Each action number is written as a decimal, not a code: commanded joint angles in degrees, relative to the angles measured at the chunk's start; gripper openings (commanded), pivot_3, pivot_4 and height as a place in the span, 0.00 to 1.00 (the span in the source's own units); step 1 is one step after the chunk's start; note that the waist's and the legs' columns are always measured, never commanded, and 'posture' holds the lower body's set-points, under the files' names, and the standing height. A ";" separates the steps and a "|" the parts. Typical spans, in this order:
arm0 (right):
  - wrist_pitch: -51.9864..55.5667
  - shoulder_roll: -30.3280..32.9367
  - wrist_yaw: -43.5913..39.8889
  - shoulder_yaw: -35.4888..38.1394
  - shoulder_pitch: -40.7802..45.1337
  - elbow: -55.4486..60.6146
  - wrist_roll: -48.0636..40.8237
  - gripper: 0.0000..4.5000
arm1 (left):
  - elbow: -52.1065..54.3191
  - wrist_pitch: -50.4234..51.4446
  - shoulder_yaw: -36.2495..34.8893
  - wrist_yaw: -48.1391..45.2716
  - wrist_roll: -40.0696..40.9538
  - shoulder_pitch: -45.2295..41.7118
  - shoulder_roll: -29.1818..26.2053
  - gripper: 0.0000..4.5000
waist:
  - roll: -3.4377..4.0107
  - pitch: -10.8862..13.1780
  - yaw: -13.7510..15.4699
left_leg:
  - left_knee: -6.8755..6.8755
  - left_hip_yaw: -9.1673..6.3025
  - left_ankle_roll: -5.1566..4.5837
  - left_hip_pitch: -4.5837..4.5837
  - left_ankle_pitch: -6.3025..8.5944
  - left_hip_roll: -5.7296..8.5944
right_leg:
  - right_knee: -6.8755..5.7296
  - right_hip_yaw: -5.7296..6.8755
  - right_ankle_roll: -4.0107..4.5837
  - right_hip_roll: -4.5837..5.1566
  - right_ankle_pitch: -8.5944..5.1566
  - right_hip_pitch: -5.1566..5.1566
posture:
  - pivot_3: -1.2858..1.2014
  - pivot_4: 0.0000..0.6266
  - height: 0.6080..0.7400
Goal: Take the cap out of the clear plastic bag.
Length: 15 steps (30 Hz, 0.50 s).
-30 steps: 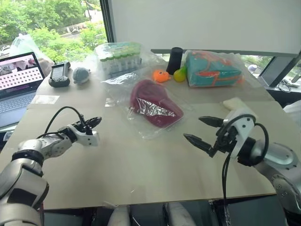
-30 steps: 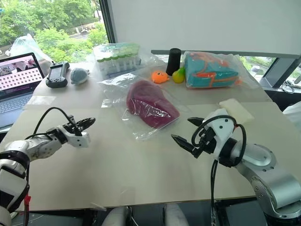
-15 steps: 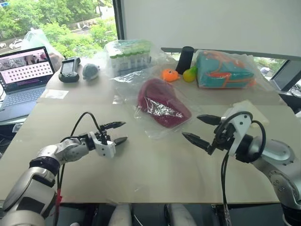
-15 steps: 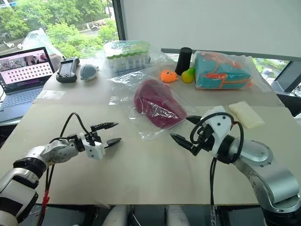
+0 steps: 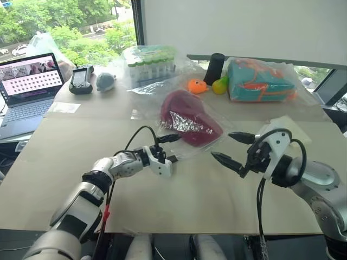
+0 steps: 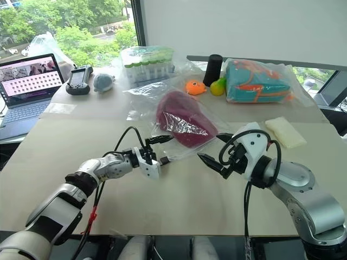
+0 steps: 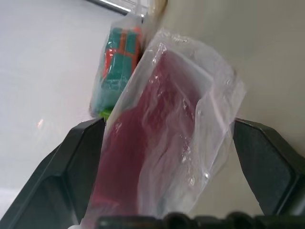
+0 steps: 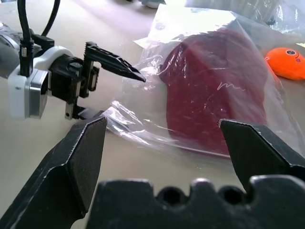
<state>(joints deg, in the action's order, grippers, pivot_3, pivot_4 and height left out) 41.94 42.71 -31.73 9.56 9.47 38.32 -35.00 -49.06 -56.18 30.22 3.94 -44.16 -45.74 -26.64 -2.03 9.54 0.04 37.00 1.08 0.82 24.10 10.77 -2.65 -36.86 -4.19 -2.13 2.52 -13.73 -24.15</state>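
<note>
The maroon cap lies inside the clear plastic bag in the middle of the table. My left gripper is open at the bag's near left corner. One finger sits above the plastic edge and one below it. In the left wrist view the bag and cap lie between its spread fingers. My right gripper hangs open just right of the bag's near edge, apart from it. The right wrist view shows the cap, the bag's edge and the left gripper.
A laptop, a black handheld device and a grey plush sit at the far left. Behind the bag are wrapped green-capped tubes, a black cylinder, an orange toy and a bagged teal-and-orange item. A white pad lies right.
My left gripper went from shut to open and swung right across the table to the bag's near corner. The right gripper stayed put. The camera shifted slightly.
</note>
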 commanded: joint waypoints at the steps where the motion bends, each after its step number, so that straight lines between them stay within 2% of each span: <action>1: -0.51 0.23 0.53 2.08 -0.10 1.90 -0.12 1.00 | 1.27 -0.38 1.29 -0.04 -1.53 -0.03 -0.33 0.87 | 0.00 0.00 0.00 | 0.00 0.00 0.00 -0.01 0.00 0.00 | 0.00 0.00 0.00 0.00 0.00 0.00 | 0.52 0.24 1.00; 3: -0.40 0.21 0.62 2.19 -0.23 1.97 -0.27 1.00 | 1.01 -1.07 1.54 -0.59 -1.57 0.25 -0.85 0.77 | 0.00 0.00 -0.01 | 0.00 0.00 0.00 0.00 0.00 0.00 | 0.00 0.00 0.00 0.00 0.00 -0.01 | 0.52 0.24 1.00; 12: -0.42 0.11 0.84 1.99 -0.28 1.91 -0.42 1.00 | 0.96 -1.28 1.62 -1.73 -0.82 0.67 -1.67 0.03 | 0.04 -0.05 -0.33 | 0.00 -0.01 0.00 -0.23 0.00 0.00 | -0.03 -0.01 -0.02 0.00 -0.01 0.20 | 0.52 0.24 1.00; 15: -0.38 0.11 0.88 2.08 -0.31 1.95 -0.49 1.00 | 0.81 -0.63 1.53 -2.21 -0.79 0.70 -1.46 0.00 | 0.06 -0.06 -0.36 | 0.00 -0.01 0.00 -0.35 0.00 0.00 | -0.02 -0.01 -0.10 0.00 -0.06 0.34 | 0.52 0.24 1.00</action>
<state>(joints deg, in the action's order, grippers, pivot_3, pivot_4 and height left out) 41.94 42.71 -31.22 9.84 8.58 38.64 -35.06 -47.72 -57.31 30.58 2.87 -44.54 -46.20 -28.11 -1.97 9.47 -0.32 37.00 1.07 0.82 23.76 10.77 -2.65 -36.87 -4.20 -2.23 2.52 -13.79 -23.81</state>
